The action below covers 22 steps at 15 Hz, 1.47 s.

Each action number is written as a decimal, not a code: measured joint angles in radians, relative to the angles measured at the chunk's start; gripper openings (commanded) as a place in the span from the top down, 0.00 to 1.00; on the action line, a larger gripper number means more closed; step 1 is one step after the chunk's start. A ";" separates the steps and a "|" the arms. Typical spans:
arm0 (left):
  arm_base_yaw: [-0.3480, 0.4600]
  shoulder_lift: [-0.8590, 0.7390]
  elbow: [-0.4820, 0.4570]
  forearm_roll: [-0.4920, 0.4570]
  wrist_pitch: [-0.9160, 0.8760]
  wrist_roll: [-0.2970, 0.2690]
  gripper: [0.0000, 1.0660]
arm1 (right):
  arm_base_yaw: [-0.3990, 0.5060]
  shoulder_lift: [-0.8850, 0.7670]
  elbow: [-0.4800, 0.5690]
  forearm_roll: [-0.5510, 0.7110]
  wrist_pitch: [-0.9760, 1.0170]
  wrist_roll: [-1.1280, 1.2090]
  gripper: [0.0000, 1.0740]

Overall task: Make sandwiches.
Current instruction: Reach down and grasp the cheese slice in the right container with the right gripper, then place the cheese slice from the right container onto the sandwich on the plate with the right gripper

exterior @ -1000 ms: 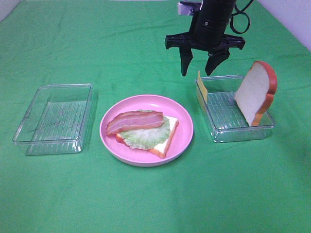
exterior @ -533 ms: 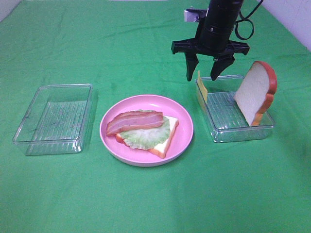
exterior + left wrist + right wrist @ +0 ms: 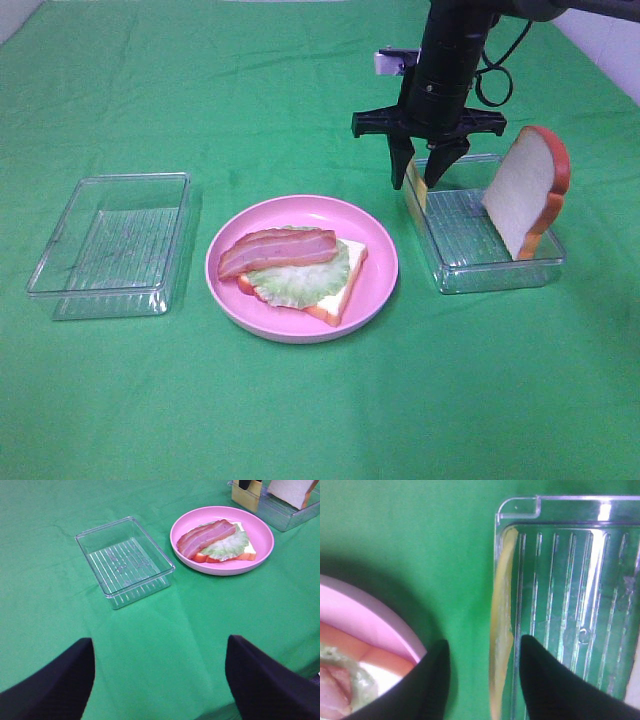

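The open-faced sandwich (image 3: 300,265) lies on a round pink plate (image 3: 383,250): a bread slice, pale green lettuce and bacon strips on top. A thin yellow cheese slice (image 3: 418,193) stands on edge against the near-plate wall of the right clear container (image 3: 490,262). My right gripper (image 3: 417,180) points straight down over it. In the right wrist view its fingers (image 3: 437,675) straddle the cheese (image 3: 501,610) and the container wall, open with a gap on the plate side. A second bread slice (image 3: 525,190) leans upright in the same container. My left gripper (image 3: 160,645) hangs open, holding nothing.
An empty clear container (image 3: 115,240) sits left of the plate on the green cloth. From the left wrist view, the same container (image 3: 125,560) and the plate (image 3: 262,535) lie ahead of the left gripper. A pale wall edges the far right corner.
The right gripper has come down and slightly toward the container, dropping its fingers around the cheese, and its jaws have narrowed. Nothing else moved.
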 measured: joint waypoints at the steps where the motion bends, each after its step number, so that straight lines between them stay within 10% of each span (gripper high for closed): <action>1: 0.000 0.000 0.000 0.000 0.000 0.000 0.34 | 0.000 0.000 0.000 0.000 0.000 0.000 0.71; 2: 0.000 0.000 0.000 0.000 0.000 0.000 0.34 | 0.000 0.000 0.000 -0.002 0.000 0.000 0.92; 4: 0.000 0.000 0.000 0.000 0.000 0.000 0.34 | 0.000 0.000 0.000 -0.002 0.000 0.000 1.00; 12: 0.000 0.000 0.000 0.000 0.000 0.000 0.34 | 0.000 -0.064 0.000 -0.006 0.001 -0.001 1.00; 22: 0.000 0.000 0.000 0.000 0.000 0.000 0.34 | 0.174 -0.176 0.080 0.324 0.000 -0.255 1.00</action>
